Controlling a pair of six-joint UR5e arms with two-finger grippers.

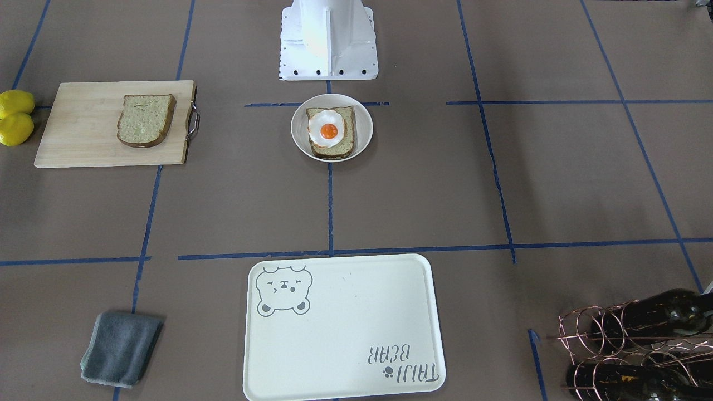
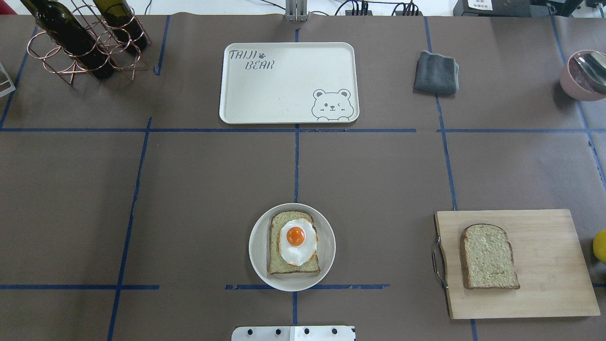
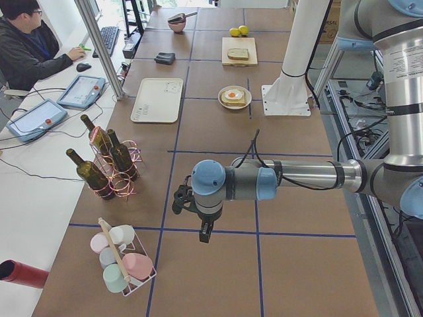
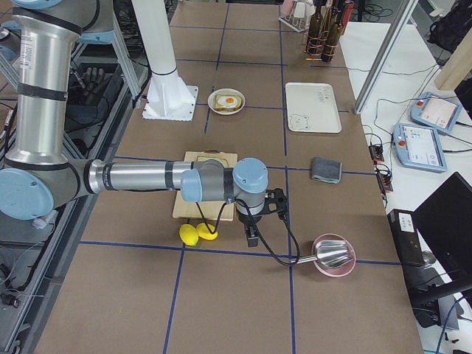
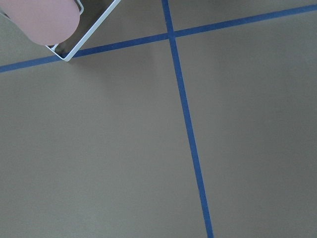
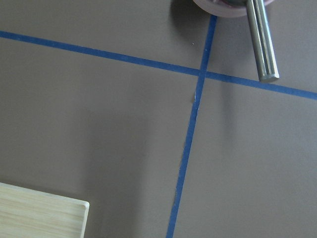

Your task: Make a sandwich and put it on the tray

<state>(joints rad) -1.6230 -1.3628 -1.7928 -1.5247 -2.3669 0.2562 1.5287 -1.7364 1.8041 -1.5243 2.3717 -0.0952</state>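
Note:
One bread slice lies in a small round white bowl at the table's near middle, with the fried egg on top of it. The second bread slice lies on the wooden cutting board at the right. The cream bear tray sits bare at the far middle. My left gripper hangs over the table far to the left, seen only in the exterior left view. My right gripper hangs beyond the cutting board, seen only in the exterior right view. I cannot tell whether either is open.
A copper wine rack with bottles stands far left. A grey cloth lies right of the tray. A pink bowl with a metal ladle is far right. Two lemons lie beside the board. A cup rack stands near my left gripper.

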